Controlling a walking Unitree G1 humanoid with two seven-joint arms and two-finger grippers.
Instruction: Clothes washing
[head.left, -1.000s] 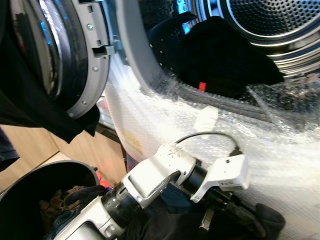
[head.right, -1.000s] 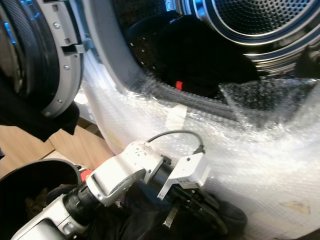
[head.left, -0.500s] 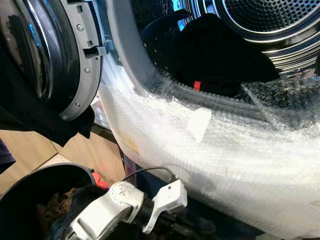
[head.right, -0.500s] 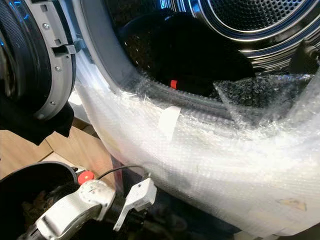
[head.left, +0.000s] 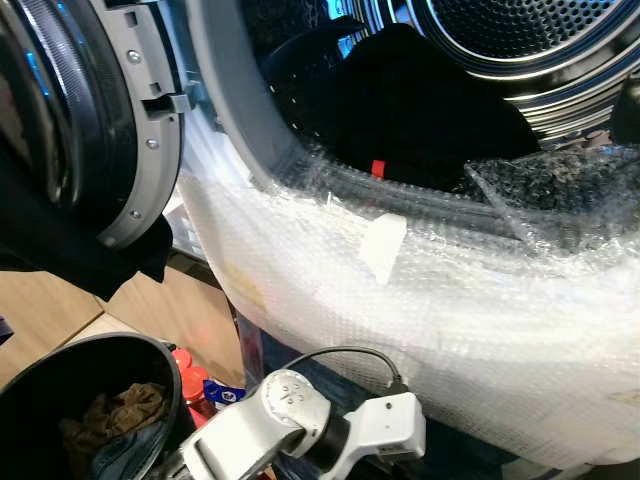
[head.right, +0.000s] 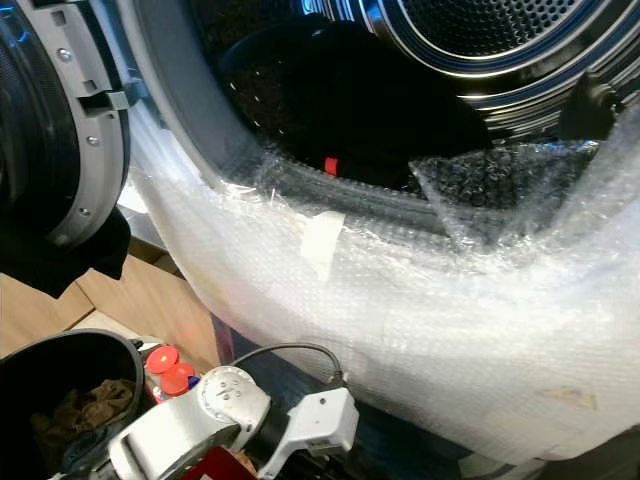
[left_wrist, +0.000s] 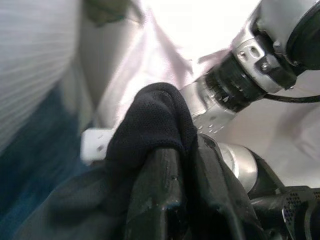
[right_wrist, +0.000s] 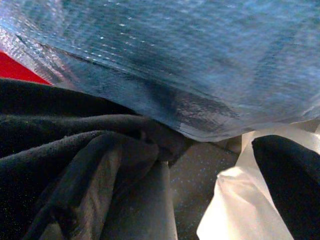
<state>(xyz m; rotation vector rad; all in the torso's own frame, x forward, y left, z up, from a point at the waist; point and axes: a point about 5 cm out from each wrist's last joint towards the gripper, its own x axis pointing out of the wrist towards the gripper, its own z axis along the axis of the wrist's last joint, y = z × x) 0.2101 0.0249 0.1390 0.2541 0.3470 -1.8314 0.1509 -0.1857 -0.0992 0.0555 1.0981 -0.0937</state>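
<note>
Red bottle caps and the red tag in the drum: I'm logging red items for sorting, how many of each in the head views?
Red bottle caps: 2
Red tag on the dark laundry: 1
Total: 3

A washing machine drum opening (head.left: 520, 40) at upper right stands open, but a heap of black clothing (head.left: 420, 110) fills its lower mouth. Bubble wrap (head.left: 450, 320) covers the machine front across the frame's middle. The open door (head.left: 110, 130) with a dark garment (head.left: 60, 250) blocks the upper left. A black basket (head.left: 60, 420) fills the lower left corner.
</note>
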